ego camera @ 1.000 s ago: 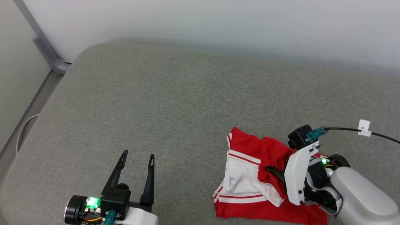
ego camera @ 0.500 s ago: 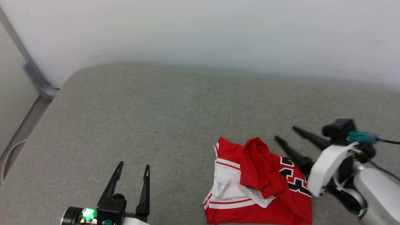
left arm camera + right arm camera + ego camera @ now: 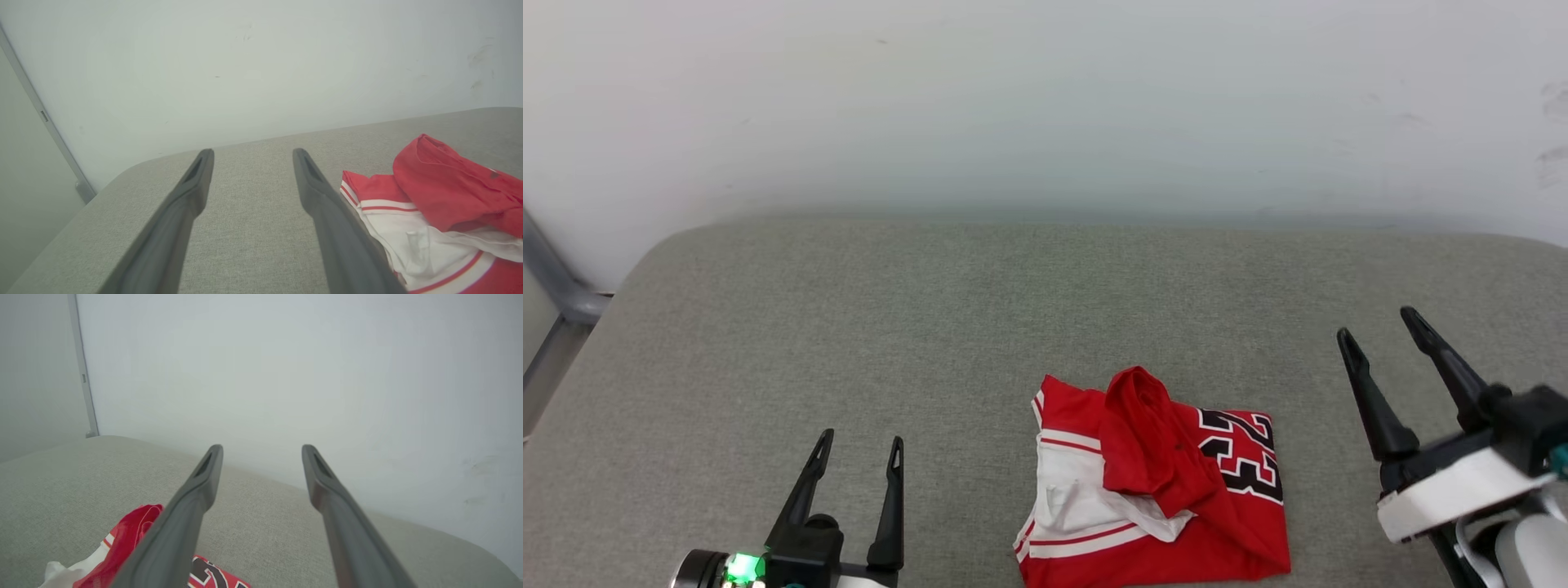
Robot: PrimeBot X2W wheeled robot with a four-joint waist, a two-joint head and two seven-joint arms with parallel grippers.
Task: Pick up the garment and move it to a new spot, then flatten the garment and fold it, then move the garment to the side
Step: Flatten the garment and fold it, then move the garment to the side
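Here, the garment [image 3: 1152, 457], a crumpled red jersey with white sleeve and black number showing, lies on the grey surface [image 3: 931, 327] between the claws. The left claw [image 3: 862, 438] and right claw [image 3: 1376, 323] gape empty, clear of the cloth.

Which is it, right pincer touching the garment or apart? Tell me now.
Apart. The head view shows the right pincer open, off to the right of the garment, with bare grey cushion between them.
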